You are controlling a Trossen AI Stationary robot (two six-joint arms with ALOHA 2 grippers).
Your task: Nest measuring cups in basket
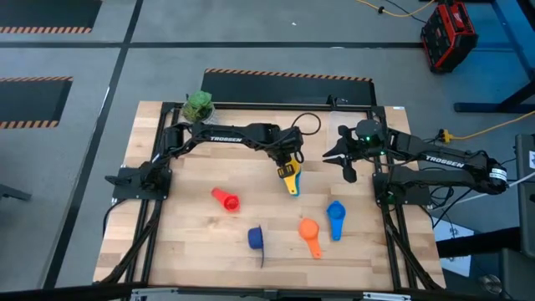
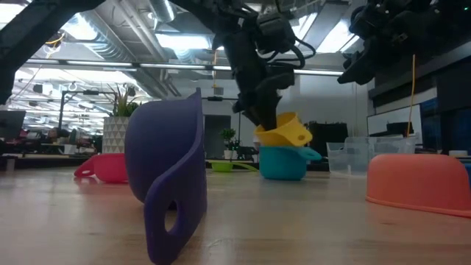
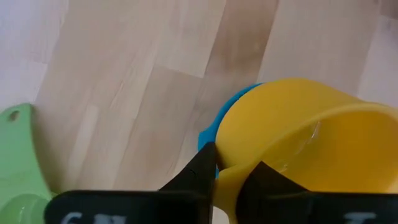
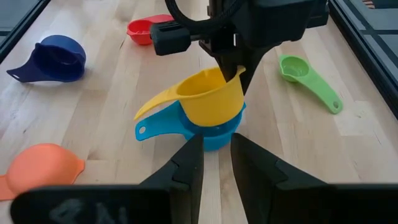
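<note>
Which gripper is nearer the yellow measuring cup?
Left. The left gripper grips the yellow measuring cup by its rim; the right gripper hangs apart, off to its side.

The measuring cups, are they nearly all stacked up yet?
Not nearly. The left gripper is pinching the rim of the yellow cup, which sits tilted in the light blue cup on the table. The red cup, dark blue cup, orange cup, blue cup and green cup lie loose. The right gripper waits, holding nothing.
</note>
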